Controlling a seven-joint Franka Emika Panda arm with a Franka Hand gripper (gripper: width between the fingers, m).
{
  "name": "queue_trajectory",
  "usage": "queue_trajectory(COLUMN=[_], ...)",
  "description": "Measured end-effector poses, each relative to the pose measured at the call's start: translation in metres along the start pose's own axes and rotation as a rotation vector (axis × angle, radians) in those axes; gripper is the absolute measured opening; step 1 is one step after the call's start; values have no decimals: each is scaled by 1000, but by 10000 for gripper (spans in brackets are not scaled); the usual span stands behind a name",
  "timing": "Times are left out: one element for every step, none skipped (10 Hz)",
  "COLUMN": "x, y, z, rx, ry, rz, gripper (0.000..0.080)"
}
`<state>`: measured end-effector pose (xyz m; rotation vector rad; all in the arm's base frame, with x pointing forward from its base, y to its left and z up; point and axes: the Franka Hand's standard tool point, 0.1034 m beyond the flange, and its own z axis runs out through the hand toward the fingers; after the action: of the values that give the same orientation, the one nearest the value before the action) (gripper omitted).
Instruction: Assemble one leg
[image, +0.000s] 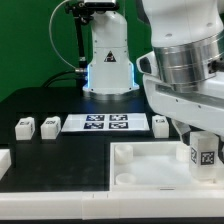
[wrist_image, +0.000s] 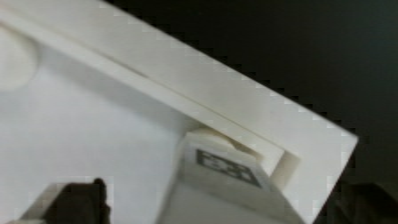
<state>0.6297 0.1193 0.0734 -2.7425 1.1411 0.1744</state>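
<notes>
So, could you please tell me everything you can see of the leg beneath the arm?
The leg is a small white block, seemingly plastic, with a black-and-white square marker on its near face. It stands upright at a corner of the large white tray-like part, at the exterior view's right, apparently seated there. The arm hangs above; nothing grips the leg.

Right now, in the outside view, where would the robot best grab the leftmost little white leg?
Probably from above, pinching two opposite flat sides of the leftmost leg. It is a blocky piece resting on the table, with a gap to the neighbouring leg, so its sides look reachable.
</notes>
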Motion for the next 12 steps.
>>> queue_trajectory(x=[-1,-1,0,0,1,0,-3,-3,-3,-3,-1,1], y=[-3,-2,-1,-1,2,1,-1,-1,-1,-1,0,2], z=[0,0,0,1,3,4,5,6,6,6,6,6], rx=[-3,-4,-6,-8,-42,-70,-75,-69,-70,-70,-66,-65], ry=[17,16,16,15,28,43,52,53,53,52,56,60], rz=[-129,-229,-323,-443,-662,-832,-912,-867,-873,-871,-762,-654], gripper=[645,649,649,649,649,649,649,649,563,428,428,294])
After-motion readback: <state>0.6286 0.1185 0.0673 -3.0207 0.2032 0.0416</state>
